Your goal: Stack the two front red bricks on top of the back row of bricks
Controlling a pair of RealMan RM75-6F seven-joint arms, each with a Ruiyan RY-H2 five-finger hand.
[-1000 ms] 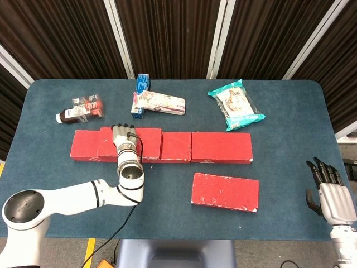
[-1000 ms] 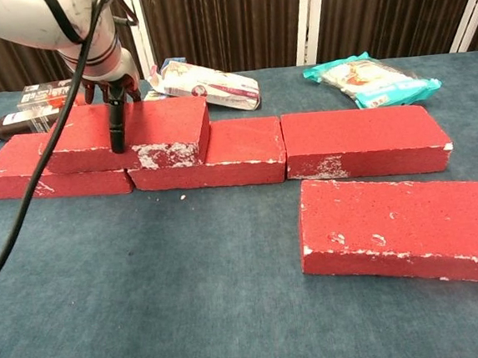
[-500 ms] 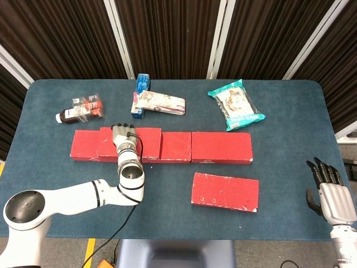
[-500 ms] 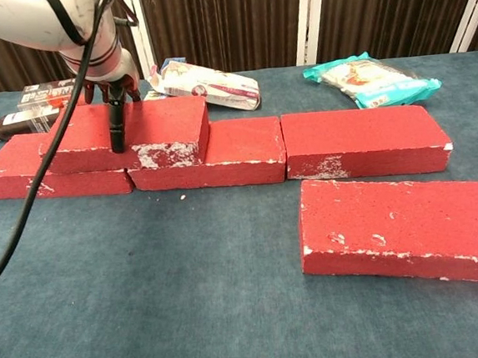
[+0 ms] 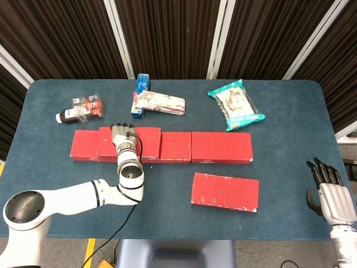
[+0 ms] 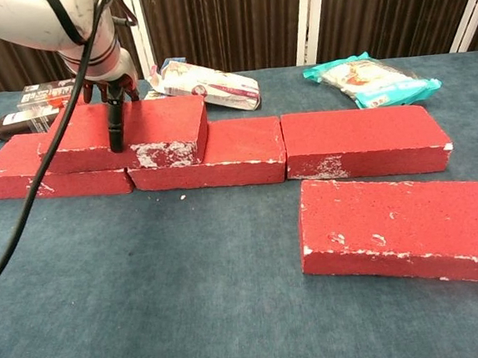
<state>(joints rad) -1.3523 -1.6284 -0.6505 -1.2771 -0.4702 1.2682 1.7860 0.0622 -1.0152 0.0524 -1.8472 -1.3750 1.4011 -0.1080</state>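
Note:
Three red bricks form the back row [image 5: 220, 147] [image 6: 361, 139] across the table. A further red brick [image 5: 146, 142] [image 6: 147, 128] lies on top of the row's left part, over the joint between the left and middle bricks. My left hand [image 5: 124, 137] [image 6: 106, 80] grips this upper brick, with fingers over its far edge and the thumb down its front face. One red brick [image 5: 225, 191] [image 6: 394, 228] lies flat in front of the row, at the right. My right hand [image 5: 329, 192] hangs open just inside the table's right edge, holding nothing.
Behind the row lie a brown bottle [image 5: 72, 114] [image 6: 16, 123], a small carton [image 5: 89, 103], a blue box [image 5: 143, 84], a white packet [image 5: 162, 103] [image 6: 210, 85] and a teal snack bag [image 5: 236, 105] [image 6: 373, 79]. A black cable [image 6: 39, 188] hangs from my left arm.
The upper brick and my left hand have edged very slightly to the left. The right hand and the front brick have not moved.

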